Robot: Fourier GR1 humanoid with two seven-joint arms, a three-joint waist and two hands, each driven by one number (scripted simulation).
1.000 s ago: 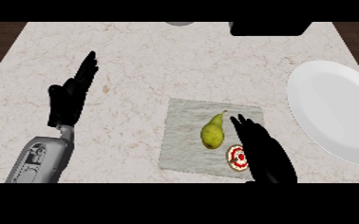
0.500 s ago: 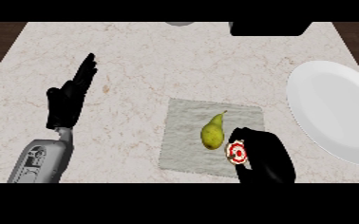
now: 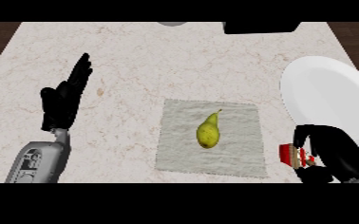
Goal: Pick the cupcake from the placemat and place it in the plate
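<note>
While right hand curls round cupcake, off placemat edge, just below plate; pear left mid-placemat; left hand rests, fingers straight, well left of placemat.

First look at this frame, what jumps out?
The yellow-green pear lying alone on the pale placemat at centre. At lower right, the right hand is curled round the red-and-white cupcake, off the mat and just below the white plate at the right edge. The left hand rests open at left, fingers up.
</note>
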